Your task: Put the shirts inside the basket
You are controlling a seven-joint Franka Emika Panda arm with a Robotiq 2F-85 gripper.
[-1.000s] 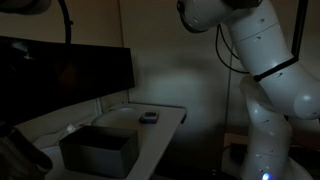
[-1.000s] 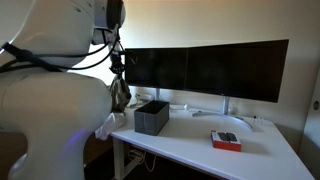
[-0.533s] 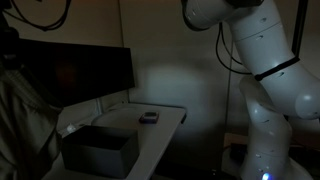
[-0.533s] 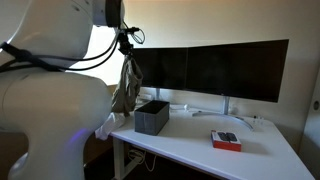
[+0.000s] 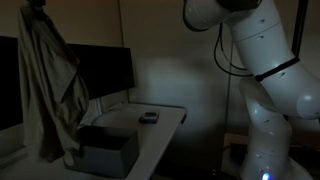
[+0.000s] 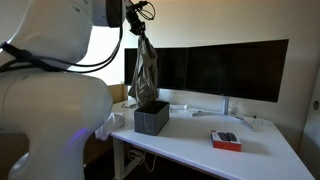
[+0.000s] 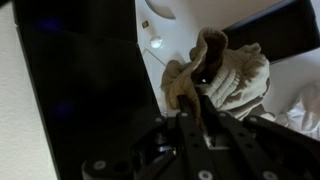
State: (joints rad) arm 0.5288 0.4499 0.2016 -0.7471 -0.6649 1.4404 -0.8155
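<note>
A tan shirt (image 5: 52,85) hangs from my gripper (image 6: 141,27), which is shut on its top edge. It dangles high over the desk, with its lower end at the dark grey basket (image 6: 151,118), which also shows in an exterior view (image 5: 100,150). In the wrist view my closed fingers (image 7: 200,105) pinch a fold of the shirt (image 7: 225,80), and the cloth bunches below them. I cannot tell whether the hem is inside the basket.
Two black monitors (image 6: 215,70) stand along the back of the white desk (image 6: 190,145). A red box with a small dark device (image 6: 226,140) lies on the desk, also seen in an exterior view (image 5: 148,117). White cloth (image 6: 105,125) lies at the desk's edge.
My gripper has risen and carried the shirt sideways from beside the desk to beside the basket. The shirt now hangs full length.
</note>
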